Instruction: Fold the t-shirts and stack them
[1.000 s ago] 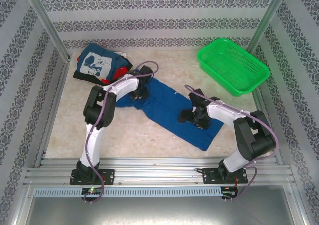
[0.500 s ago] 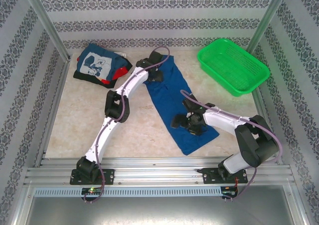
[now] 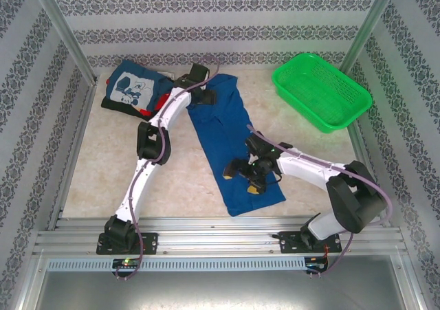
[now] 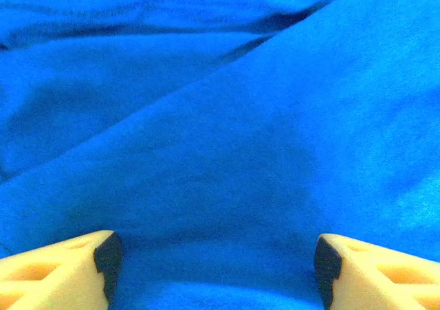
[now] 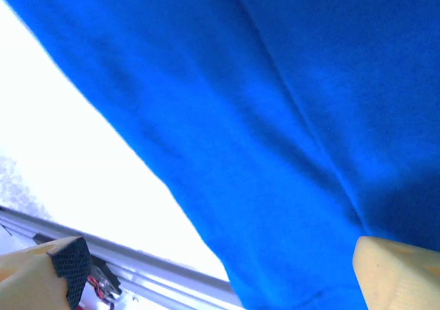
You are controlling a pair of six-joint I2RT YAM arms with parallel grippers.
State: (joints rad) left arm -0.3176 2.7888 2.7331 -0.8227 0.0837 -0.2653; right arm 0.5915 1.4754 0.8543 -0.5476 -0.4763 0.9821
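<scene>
A: Where is the blue t-shirt [image 3: 221, 135]?
B: Spread on the bench [image 3: 103, 165] beneath both arms: the left claw [image 4: 214, 263] gapes wide over its far end, the right claw [image 5: 216, 265] wide over its near end.
A: The others?
B: The stacked shirts [image 3: 134, 90] lie just left of the left claw.

left hand [image 3: 200, 92]: fingers apart, far | right hand [image 3: 247, 178]: fingers apart, near

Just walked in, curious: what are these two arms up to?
Two robot arms are working on a royal-blue t-shirt lying stretched out on the table. The left gripper is over its far end, the right gripper over its near end, both open. A pile of other shirts sits at the far left.
</scene>
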